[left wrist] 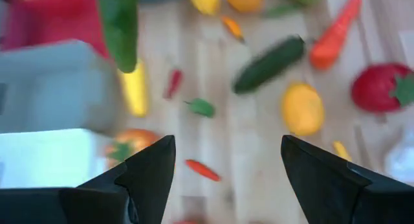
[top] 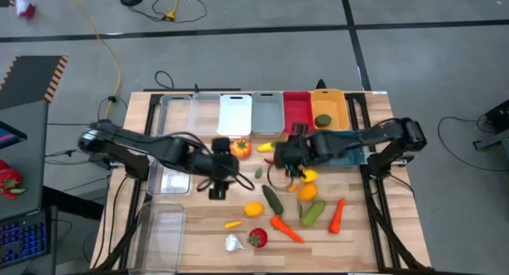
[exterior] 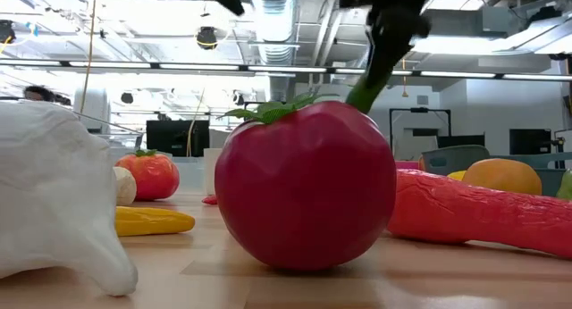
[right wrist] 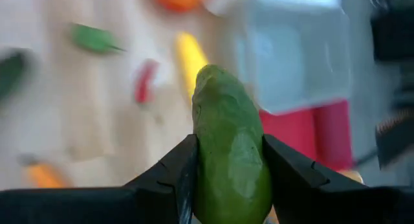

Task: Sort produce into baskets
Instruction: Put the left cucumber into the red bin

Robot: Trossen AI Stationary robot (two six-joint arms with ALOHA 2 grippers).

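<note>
Green cucumber (right wrist: pixel 229 146) clamped between the right gripper's (right wrist: pixel 228 185) two dark fingers, held above the tabletop; in the high view that gripper (top: pixel 288 152) sits near table centre, just in front of the red basket (top: pixel 297 110). Left wrist view catches the same cucumber (left wrist: pixel 118 26) hanging over the table.

Left gripper (top: pixel 218 183) over the table at about 9 o'clock from the right one, fingers (left wrist: pixel 145 172) spread apart, nothing between them.

Row of baskets along the far edge: clear ones, white basket (top: pixel 235 114), grey, red, then orange-yellow basket (top: pixel 328 106) with a green piece inside.

Loose produce lies at 6 o'clock from the grippers: dark cucumber (top: pixel 273 199), lemon (top: pixel 253 209), carrot (top: pixel 286 228), second carrot (top: pixel 337 214), red tomato (top: pixel 258 238), white garlic (top: pixel 232 243). Low view: tomato (exterior: pixel 306 186) close up, garlic (exterior: pixel 54 197) beside it.
</note>
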